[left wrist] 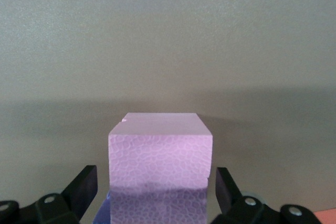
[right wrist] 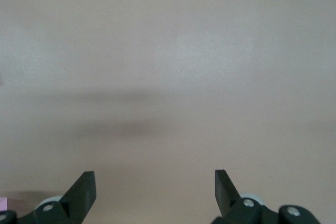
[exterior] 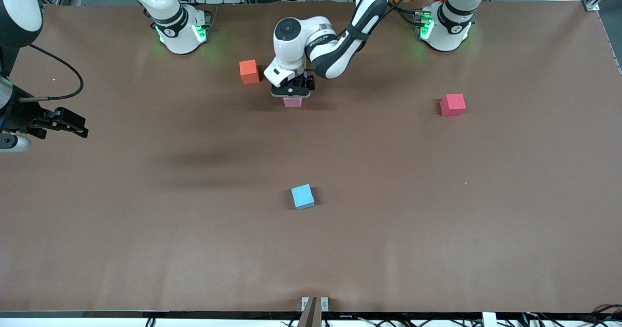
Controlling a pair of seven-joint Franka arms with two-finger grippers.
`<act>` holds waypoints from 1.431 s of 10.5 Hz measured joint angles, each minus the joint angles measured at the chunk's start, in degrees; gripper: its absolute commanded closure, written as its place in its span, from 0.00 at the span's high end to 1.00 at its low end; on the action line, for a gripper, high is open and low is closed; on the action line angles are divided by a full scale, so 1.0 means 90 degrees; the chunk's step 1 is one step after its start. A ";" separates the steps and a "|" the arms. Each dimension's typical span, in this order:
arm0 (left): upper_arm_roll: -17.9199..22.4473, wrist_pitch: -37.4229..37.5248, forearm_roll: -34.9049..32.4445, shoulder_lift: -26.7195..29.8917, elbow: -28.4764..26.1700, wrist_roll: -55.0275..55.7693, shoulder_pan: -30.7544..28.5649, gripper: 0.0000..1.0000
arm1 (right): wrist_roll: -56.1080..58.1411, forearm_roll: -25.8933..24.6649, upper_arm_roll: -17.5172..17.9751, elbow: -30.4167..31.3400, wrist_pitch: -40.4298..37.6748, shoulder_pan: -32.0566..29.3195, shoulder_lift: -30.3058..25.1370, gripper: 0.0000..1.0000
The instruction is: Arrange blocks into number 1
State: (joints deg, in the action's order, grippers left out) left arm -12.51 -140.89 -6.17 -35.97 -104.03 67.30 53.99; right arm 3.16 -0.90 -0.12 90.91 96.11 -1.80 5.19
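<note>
My left gripper [exterior: 290, 92] is down low over a pink block [exterior: 292, 102] in the middle of the table, toward the robots' bases. In the left wrist view the pink block [left wrist: 160, 150] sits between the fingers [left wrist: 84, 187] of the left gripper [left wrist: 155, 170], which is open with a narrow gap on each side. An orange block [exterior: 249, 71] stands close beside the left hand. A red block [exterior: 453, 104] lies toward the left arm's end. A blue block [exterior: 302, 196] lies nearer the front camera. My right gripper [exterior: 77, 125] waits open at the right arm's end, with only bare table between its fingers [right wrist: 84, 190].
The brown table [exterior: 437, 220] stretches wide around the blue block. The left arm's forearm [exterior: 340, 50] hangs over the area between the orange block and its base. A cable [exterior: 63, 69] loops near the right hand.
</note>
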 measured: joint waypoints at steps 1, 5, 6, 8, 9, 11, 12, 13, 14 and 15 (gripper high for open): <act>0.0022 0.0050 0.0000 0.0085 0.0025 0.0025 -0.0021 1.00 | 0.0009 0.0000 0.0000 0.0000 0.0000 -0.0001 0.0000 1.00; 0.0535 0.1345 -0.0001 0.0857 0.0468 0.0029 -0.0106 1.00 | 0.0018 0.0002 0.0001 0.0000 0.0003 -0.0003 0.0001 1.00; 0.0781 0.1461 -0.0001 0.1035 0.0516 0.0029 -0.0144 1.00 | 0.0018 0.0002 0.0000 0.0000 0.0004 -0.0007 0.0001 1.00; 0.1207 0.1615 -0.0003 0.1282 0.0528 -0.0012 -0.0351 1.00 | 0.0018 0.0002 -0.0001 -0.0001 0.0005 -0.0014 0.0003 1.00; 0.1308 0.1712 -0.0003 0.1366 0.0541 -0.0137 -0.0555 1.00 | 0.0017 0.0002 0.0000 -0.0002 0.0006 -0.0014 0.0004 1.00; 0.1355 0.1953 -0.0004 0.1558 0.0604 -0.0495 -0.1133 1.00 | -0.0032 0.0002 0.0004 -0.0011 0.0030 -0.0014 0.0005 1.00; 0.1361 0.2085 -0.0004 0.1664 0.0648 -0.0661 -0.1431 1.00 | -0.0108 0.0004 0.0008 -0.0045 0.0051 -0.0014 0.0002 1.00; 0.1368 0.2222 -0.0006 0.1752 0.0674 -0.0839 -0.1717 1.00 | -0.0171 0.0005 0.0012 -0.0095 0.0057 -0.0013 -0.0001 1.00; 0.1373 0.2356 -0.0007 0.1849 0.0685 -0.1078 -0.2054 1.00 | -0.0239 0.0006 0.0020 -0.0151 0.0056 -0.0010 -0.0001 1.00; 0.1377 0.2463 -0.0007 0.1935 0.0693 -0.1331 -0.2430 1.00 | -0.0388 0.0009 0.0029 -0.0193 0.0053 -0.0007 -0.0004 1.00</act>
State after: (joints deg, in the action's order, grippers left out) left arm -0.11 -118.72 -6.24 -18.56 -97.80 55.32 32.12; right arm -0.33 -0.82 0.15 89.18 96.59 -1.86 5.15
